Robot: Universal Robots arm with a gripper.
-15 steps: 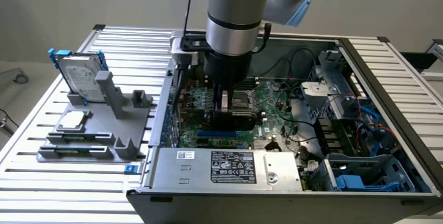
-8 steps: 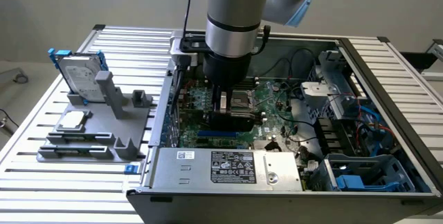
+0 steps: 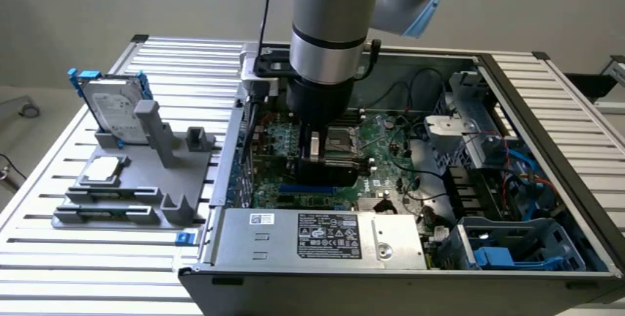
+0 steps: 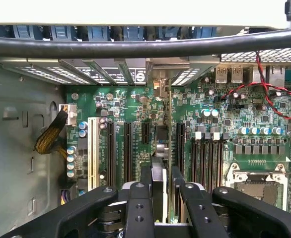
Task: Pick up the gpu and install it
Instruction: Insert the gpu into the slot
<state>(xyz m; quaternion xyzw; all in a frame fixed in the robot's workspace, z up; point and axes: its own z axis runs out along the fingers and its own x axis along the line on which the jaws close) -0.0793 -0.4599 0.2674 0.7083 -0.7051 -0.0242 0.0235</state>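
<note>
The gpu [image 4: 157,186] stands edge-on, clamped between the narrowly closed fingers of the gripper [image 4: 161,171], just over the motherboard's [image 4: 235,119] black slots [image 4: 127,148] inside the case [image 3: 547,89].

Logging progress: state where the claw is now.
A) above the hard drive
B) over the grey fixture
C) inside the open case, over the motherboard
C: the claw, shut on the gpu, hangs inside the open case over the green motherboard.

Edge-on gpu [image 4: 158,171] between the fingers [image 4: 146,177], above green motherboard [image 4: 225,124] slots
</note>
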